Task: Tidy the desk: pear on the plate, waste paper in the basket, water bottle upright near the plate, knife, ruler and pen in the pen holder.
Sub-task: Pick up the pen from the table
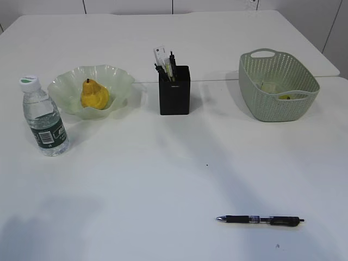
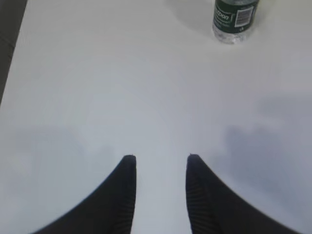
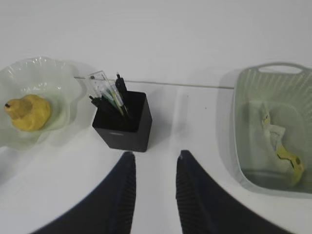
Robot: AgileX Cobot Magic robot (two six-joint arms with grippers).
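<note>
Overall, the exterior view is showing the white desk with a yellow pear sitting in a pale green, wavy-edged glass plate, a clear plastic water bottle with a white cap and dark green label standing upright just beside the plate's left side, a black square pen holder holding a clear ruler and several dark implements, and a pale green woven plastic basket at the right. Only this view is showing a black ballpoint pen lying flat near the front edge, well apart from the holder; neither arm is appearing in it. The left wrist view is showing the left gripper hanging over bare desk, jaws parted and holding nothing, with just the bottle's base visible. The right wrist view is showing the right gripper, likewise parted and empty, facing the holder, and it is more clearly revealing crumpled waste paper lying inside the basket.
</note>
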